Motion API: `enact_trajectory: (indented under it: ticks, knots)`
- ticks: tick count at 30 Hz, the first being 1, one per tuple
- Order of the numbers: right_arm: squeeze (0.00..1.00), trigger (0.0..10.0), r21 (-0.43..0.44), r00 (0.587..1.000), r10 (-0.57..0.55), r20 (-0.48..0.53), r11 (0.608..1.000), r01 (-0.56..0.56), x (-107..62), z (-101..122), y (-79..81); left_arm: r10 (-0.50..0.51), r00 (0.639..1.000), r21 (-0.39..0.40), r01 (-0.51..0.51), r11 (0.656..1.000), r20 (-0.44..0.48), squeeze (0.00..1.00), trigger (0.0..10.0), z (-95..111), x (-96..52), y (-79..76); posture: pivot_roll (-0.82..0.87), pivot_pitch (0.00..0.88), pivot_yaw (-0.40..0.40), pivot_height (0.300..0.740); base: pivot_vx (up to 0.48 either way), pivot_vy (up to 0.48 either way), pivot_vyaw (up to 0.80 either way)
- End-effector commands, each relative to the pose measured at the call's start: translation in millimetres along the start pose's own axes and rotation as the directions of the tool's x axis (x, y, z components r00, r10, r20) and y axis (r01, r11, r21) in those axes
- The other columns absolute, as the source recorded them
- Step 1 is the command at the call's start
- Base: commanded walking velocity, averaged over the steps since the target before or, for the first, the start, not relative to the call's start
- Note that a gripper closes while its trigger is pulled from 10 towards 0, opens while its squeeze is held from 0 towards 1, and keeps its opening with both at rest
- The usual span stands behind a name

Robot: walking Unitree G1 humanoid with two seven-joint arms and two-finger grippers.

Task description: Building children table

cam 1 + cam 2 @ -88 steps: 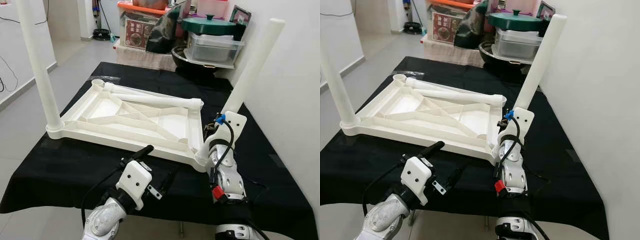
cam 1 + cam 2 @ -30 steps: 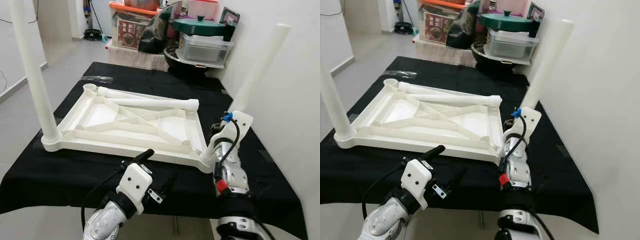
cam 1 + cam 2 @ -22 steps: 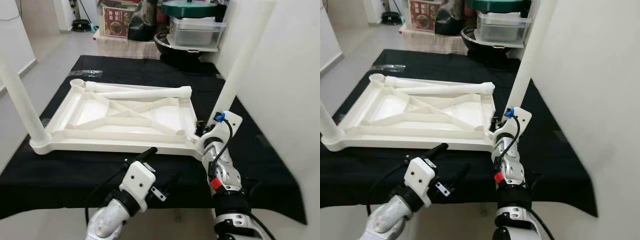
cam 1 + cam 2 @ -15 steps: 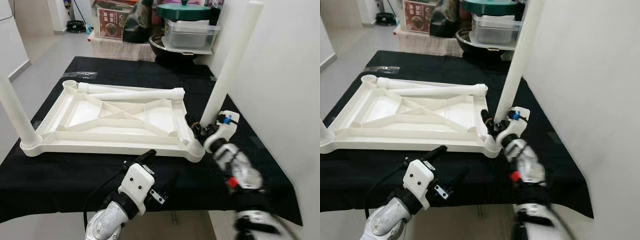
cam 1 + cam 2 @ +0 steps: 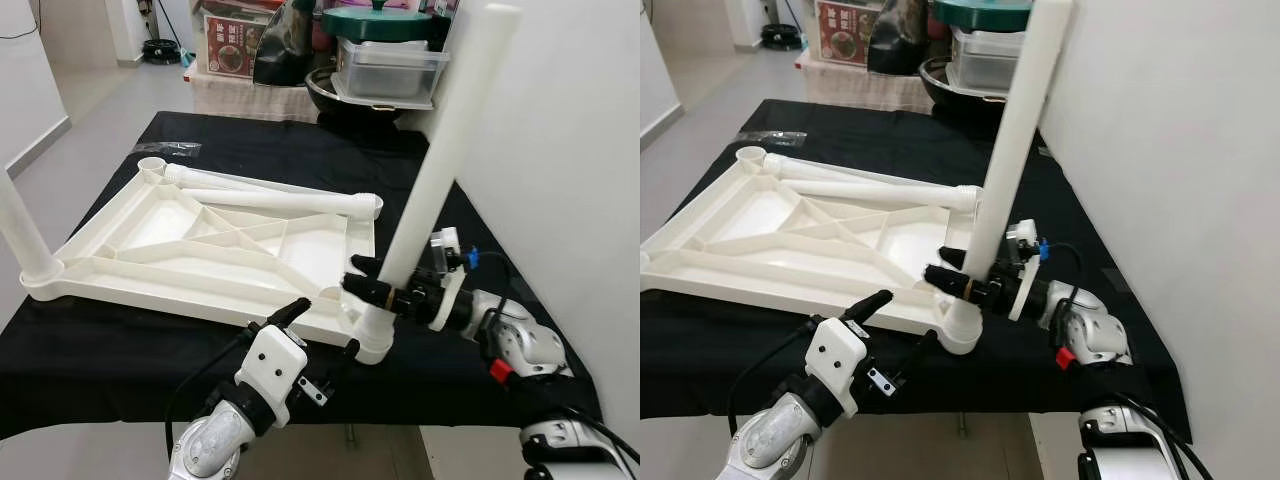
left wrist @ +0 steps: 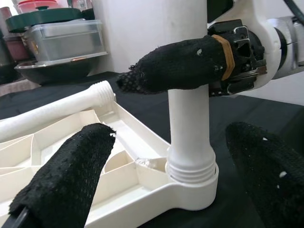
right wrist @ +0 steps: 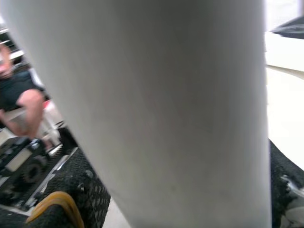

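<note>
A black-clothed table (image 5: 120, 350) stands against a white wall, with plastic bins and a green-lidded pot beyond its far edge. My right gripper (image 5: 372, 283) is clenched around the white plastic table leg (image 5: 432, 175) just above its base at the near right corner of the upturned white plastic tabletop (image 5: 200, 245). The leg stands nearly upright, leaning slightly right. My left gripper (image 5: 320, 335) hovers spread wide at the table's near edge.
</note>
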State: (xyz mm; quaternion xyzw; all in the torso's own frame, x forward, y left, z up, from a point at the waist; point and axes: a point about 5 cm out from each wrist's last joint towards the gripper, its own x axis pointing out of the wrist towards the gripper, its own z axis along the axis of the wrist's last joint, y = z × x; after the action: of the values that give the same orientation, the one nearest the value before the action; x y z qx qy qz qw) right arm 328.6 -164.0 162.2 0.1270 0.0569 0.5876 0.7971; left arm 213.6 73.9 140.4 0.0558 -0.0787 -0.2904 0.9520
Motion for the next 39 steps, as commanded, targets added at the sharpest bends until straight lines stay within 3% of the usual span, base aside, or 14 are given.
enact_trajectory:
  ticks: [1,2,14,17,21,23,26,27,28,30,34,35,36,39]
  knots:
    - [0.0,10.0,-0.037,0.998,0.05,-0.04,0.998,-0.051,10.7,2,0.0,-0.01,1.0,0.007,0.01,1.0,-0.016,0.0,10.0,-3,-0.6,-1.0,0.13,0.0,-0.121,0.74,0.0,0.0,0.0]
    - [0.0,0.0,-0.048,0.998,0.041,-0.056,0.998,-0.044,13.6,1,-1.8,-0.009,1.0,0.007,0.01,1.0,-0.016,0.0,10.0,-3,-0.8,-1.0,0.14,0.0,-0.123,0.74,0.0,0.0,0.0]
    - [0.0,0.0,-0.162,0.902,-0.431,-0.017,0.892,0.423,17.6,-4,-28.7,-0.006,1.0,0.006,0.007,1.0,-0.022,0.0,10.0,-4,-2.0,-1.1,0.13,0.0,-0.123,0.74,0.0,0.0,0.0]
    - [0.0,0.0,-0.123,0.608,-0.792,0.058,0.599,0.792,-1.5,-1,-49.3,-0.008,1.0,0.005,0.008,1.0,-0.027,0.0,10.0,-5,-2.8,-1.5,0.12,0.0,-0.117,0.74,0.0,0.0,0.0]
    - [0.0,0.0,-0.113,0.561,-0.825,0.065,0.553,0.826,-4.8,-1,-51.5,-0.009,1.0,0.005,0.009,1.0,-0.027,0.0,10.0,-5,-2.9,-1.5,0.12,0.0,-0.117,0.74,0.0,0.0,0.0]
    - [0.0,0.0,0.03,0.22,-0.972,0.083,0.223,0.974,-22.6,-10,-52.4,-0.012,0.999,0.005,0.012,1.0,-0.032,0.0,10.0,-6,-4.0,-1.7,0.12,0.0,-0.117,0.74,0.0,0.0,0.0]
    - [0.0,0.0,0.03,0.22,-0.972,0.083,0.223,0.974,-22.6,-10,-52.4,-0.012,0.999,0.005,0.012,1.0,-0.032,0.0,10.0,-6,-4.0,-1.7,0.12,0.0,-0.117,0.74,0.0,0.0,0.0]
    - [0.0,0.0,0.123,0.04,-0.998,0.058,0.047,0.991,-29.8,-19,-48.4,-0.012,0.999,0.005,0.012,1.0,-0.032,0.0,10.0,-6,-3.9,-1.8,0.12,0.0,-0.118,0.74,0.0,0.0,0.0]
    - [0.0,0.0,0.123,0.04,-0.998,0.058,0.047,0.991,-29.8,-19,-48.4,-0.012,0.999,0.005,0.012,1.0,-0.032,0.0,10.0,-6,-3.9,-1.8,0.12,0.0,-0.118,0.74,0.0,0.0,0.0]
    - [0.0,0.0,0.215,-0.157,-0.987,0.012,-0.151,0.965,-26.8,-32,-38.0,-0.012,0.999,0.005,0.012,1.0,-0.033,0.0,10.0,-6,-3.5,-2.4,0.12,0.0,-0.121,0.74,0.0,0.0,0.0]
    - [0.0,0.0,0.249,-0.157,-0.987,0.025,-0.146,0.957,-10.6,-32,-33.6,-0.011,0.999,0.007,0.011,1.0,-0.033,0.0,10.0,-7,-3.4,-2.5,0.12,0.0,-0.125,0.74,0.0,0.0,0.0]
    - [0.0,10.0,0.273,-0.09,-0.994,0.063,-0.07,0.96,3.0,-27,-32.7,-0.009,0.999,0.007,0.01,1.0,-0.034,0.0,10.0,-7,-3.4,-2.5,0.12,0.0,-0.125,0.74,0.0,0.0,0.0]
    - [1.0,10.0,0.288,-0.016,-0.995,0.098,0.014,0.958,14.4,-22,-32.0,-0.009,0.999,0.006,0.009,1.0,-0.033,0.0,10.0,-7,-3.3,-2.6,0.12,0.0,-0.125,0.74,0.0,0.0,0.0]
    - [1.0,10.0,0.287,0.112,-0.975,0.194,0.165,0.944,28.4,-10,-29.0,-0.008,0.999,0.007,0.008,1.0,-0.033,0.0,10.0,-7,-3.2,-2.6,0.12,0.0,-0.123,0.74,0.0,0.0,0.0]
